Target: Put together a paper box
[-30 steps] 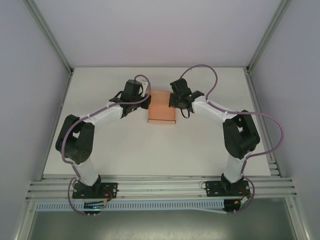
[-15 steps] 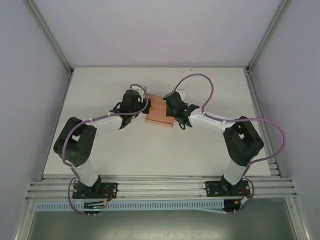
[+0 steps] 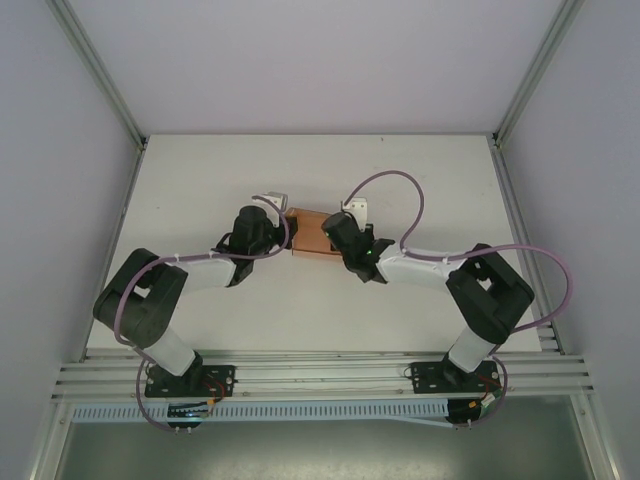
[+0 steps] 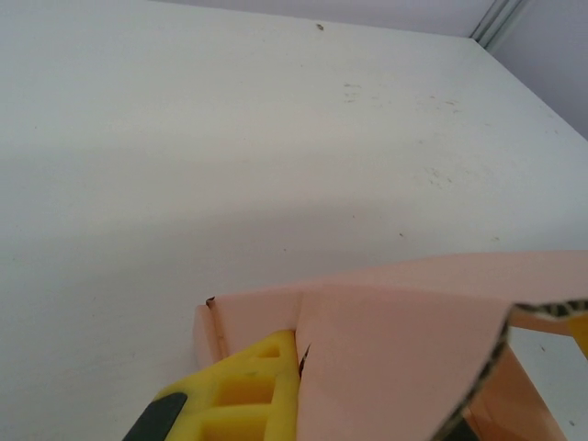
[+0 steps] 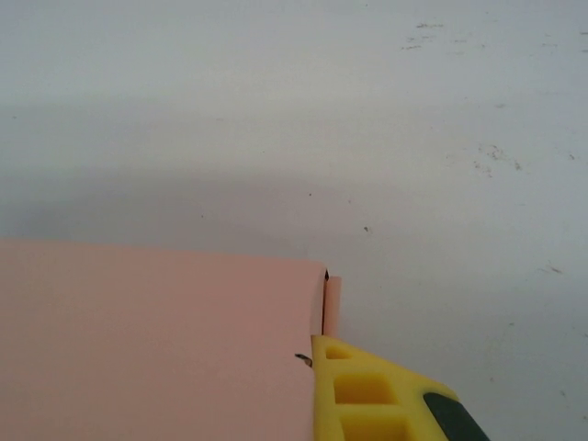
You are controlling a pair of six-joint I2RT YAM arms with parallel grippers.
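Since a second ago the salmon-pink thin-card box (image 3: 308, 233) sits nearer the bases; left gripper (image 3: 282, 218) and right gripper (image 3: 332, 228) flank it. The fingers are pinching it.

Top view: fixed high at the near side, looking down on the whole table (image 3: 200, 180). Left wrist: very close, low, looking across the box (image 4: 395, 349) toward the table's far edge. Right wrist: equally close, angled down. All share box and adjoining tabletop.

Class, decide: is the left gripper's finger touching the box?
Touching. The left wrist view shows the box lying directly against the yellow left finger, no gap between them.
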